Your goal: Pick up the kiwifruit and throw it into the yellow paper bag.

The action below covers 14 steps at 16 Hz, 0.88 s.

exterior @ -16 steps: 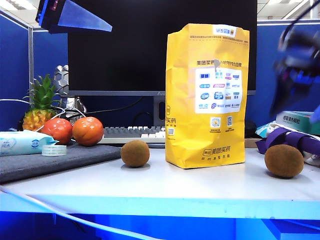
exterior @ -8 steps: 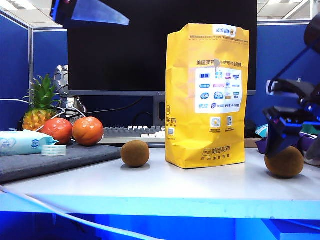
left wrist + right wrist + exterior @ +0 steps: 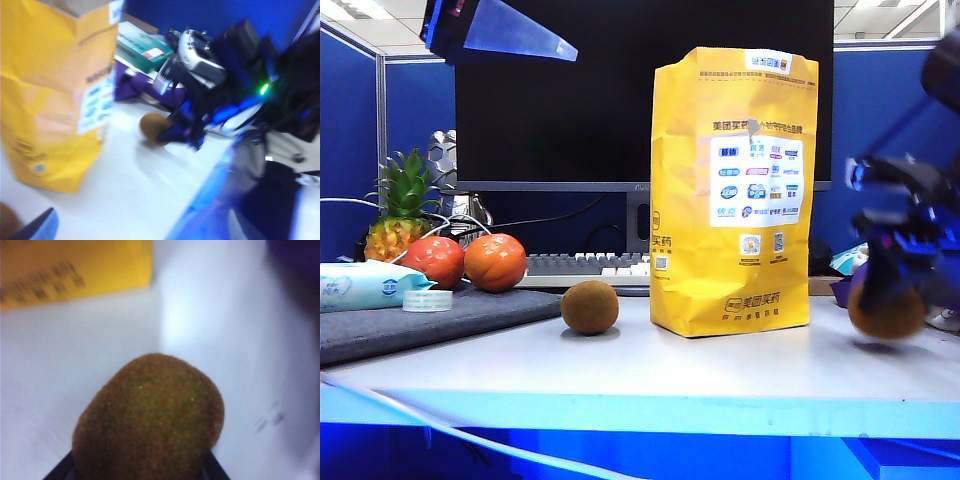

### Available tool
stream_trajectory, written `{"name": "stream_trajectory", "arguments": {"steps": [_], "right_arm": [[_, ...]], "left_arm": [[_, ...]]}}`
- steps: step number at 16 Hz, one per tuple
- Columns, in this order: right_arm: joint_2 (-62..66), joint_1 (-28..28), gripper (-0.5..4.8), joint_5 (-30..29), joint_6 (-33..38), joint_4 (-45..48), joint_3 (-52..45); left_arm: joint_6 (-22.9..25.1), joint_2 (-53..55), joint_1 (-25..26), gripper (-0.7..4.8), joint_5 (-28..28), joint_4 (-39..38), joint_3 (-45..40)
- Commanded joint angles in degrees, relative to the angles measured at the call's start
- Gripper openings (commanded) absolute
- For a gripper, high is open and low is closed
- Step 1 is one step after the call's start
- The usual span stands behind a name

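Note:
The kiwifruit, large and dark fuzzy brown, is at the right of the white table, to the right of the bag. My right gripper is shut on it, and it seems to hang just above its shadow. In the right wrist view the kiwifruit fills the space between the dark fingers. The yellow paper bag stands upright mid-table, top open. My left gripper hovers high at the upper left, open and empty. The left wrist view shows the bag and the held kiwifruit.
A smaller olive-brown kiwifruit lies left of the bag. Two red-orange fruits, a pineapple, a tissue pack and a tape roll crowd the grey mat at left. A keyboard and monitor stand behind.
My right gripper came down from upper right onto the kiwifruit and shut on it; the fruit now looks slightly raised. The left gripper shifted a little rightward overhead.

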Motion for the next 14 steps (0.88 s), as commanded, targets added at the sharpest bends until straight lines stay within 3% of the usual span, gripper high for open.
{"name": "stream_trajectory", "arguments": {"steps": [1,4,7,10,11,14], "right_arm": [[-3.72,-0.11,0.52,0.26,-5.73,-10.29,9.49],[-9.03,-0.13,0.53,4.92,-8.85,-21.03,22.53],[-13.86,0.07,0.53,3.23,-8.24,-22.99,31.36],[-14.01,0.13,0.53,-21.33,-3.91,-18.43,35.89],[-13.49,0.2,0.53,-26.4,-2.8,-15.47,35.87],[-9.03,1.64,0.54,-28.59,-2.62,-10.16,35.89]], "left_arm": [[2.8,-2.95,0.04,4.79,-6.12,1.42,0.42],[5.22,-7.76,0.04,4.79,-15.26,2.01,0.42],[5.31,-12.92,0.04,4.79,-19.69,3.8,0.42],[5.81,-15.23,0.04,4.79,-20.96,6.84,0.42],[6.6,-15.23,0.04,4.79,-20.96,7.26,0.42],[6.75,-15.15,0.04,4.79,-20.92,7.08,0.39]]}}
